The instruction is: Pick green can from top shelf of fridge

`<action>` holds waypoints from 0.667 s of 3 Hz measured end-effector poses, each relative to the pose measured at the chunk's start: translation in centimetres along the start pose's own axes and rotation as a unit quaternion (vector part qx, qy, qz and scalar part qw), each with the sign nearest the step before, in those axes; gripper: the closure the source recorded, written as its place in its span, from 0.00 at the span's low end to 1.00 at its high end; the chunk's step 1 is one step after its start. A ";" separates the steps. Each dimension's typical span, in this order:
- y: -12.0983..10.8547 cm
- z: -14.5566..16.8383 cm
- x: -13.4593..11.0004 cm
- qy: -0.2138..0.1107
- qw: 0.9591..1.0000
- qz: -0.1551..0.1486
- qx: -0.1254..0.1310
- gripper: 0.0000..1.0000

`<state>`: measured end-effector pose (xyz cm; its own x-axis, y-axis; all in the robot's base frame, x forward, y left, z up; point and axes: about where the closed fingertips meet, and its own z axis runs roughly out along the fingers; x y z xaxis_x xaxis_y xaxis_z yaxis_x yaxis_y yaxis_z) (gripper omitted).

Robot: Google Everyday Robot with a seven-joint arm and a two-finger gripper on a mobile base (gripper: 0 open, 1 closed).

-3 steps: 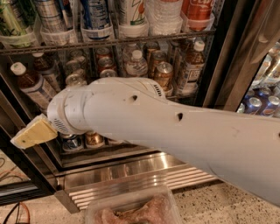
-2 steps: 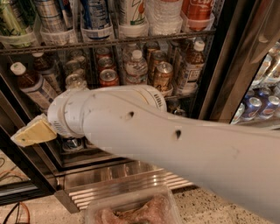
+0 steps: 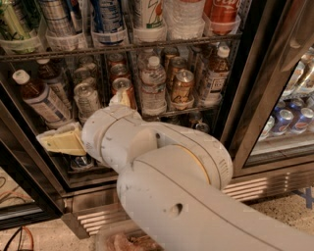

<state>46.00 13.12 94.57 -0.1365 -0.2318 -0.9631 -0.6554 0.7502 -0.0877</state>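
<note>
Green can sits cropped top-left; gripper below it, partly hidden, grip unreadable.

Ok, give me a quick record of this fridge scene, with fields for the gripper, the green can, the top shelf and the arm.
gripper: low left, well below the top shelf
green can: far left of the top shelf, in a clear holder, not held
top shelf: holds a row of tall cans and bottles
arm: fills the lower middle, hiding part of the fridge
</note>
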 end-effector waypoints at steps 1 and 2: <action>-0.5 -0.2 0.1 0.004 1.000 -0.005 0.005 0.00; 0.4 0.7 -0.6 -0.025 1.000 -0.004 -0.002 0.00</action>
<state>46.34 13.98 94.94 -0.0935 -0.2059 -0.9741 -0.6596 0.7457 -0.0943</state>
